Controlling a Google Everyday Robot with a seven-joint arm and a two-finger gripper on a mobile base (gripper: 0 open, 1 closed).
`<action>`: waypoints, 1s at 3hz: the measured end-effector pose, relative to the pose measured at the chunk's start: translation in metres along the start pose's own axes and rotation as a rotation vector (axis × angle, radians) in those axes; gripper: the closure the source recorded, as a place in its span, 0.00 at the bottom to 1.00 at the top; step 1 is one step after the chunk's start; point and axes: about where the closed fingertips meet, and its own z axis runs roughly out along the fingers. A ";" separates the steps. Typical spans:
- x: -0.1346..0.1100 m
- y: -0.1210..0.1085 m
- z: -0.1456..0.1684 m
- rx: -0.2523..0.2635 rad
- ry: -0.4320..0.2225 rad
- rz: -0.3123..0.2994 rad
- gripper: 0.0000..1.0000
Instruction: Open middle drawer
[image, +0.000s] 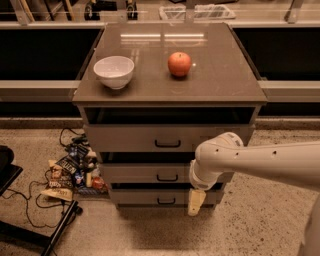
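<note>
White, smooth, tubular arm (272, 162) with a few small dark dots; bulbous rounded joint (216, 151), ringed collar (201, 179) beneath; cream, tapered gripper (196, 202) under it, low by the right end of the drawers (131, 173)

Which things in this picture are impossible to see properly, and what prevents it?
All in the camera view:
1. Middle drawer: its right end is hidden behind the arm, and its interior lies in dark shadow.
2. Gripper, low in front of the bottom drawer: seen only as one pale shape under the wrist.
3. Arm: cut off by the right edge.
4. Packets, lower left: too small to identify.
</note>
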 end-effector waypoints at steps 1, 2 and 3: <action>0.015 -0.011 0.030 0.011 0.081 0.010 0.00; 0.021 -0.025 0.046 0.032 0.118 -0.003 0.00; 0.021 -0.044 0.054 0.060 0.125 -0.028 0.00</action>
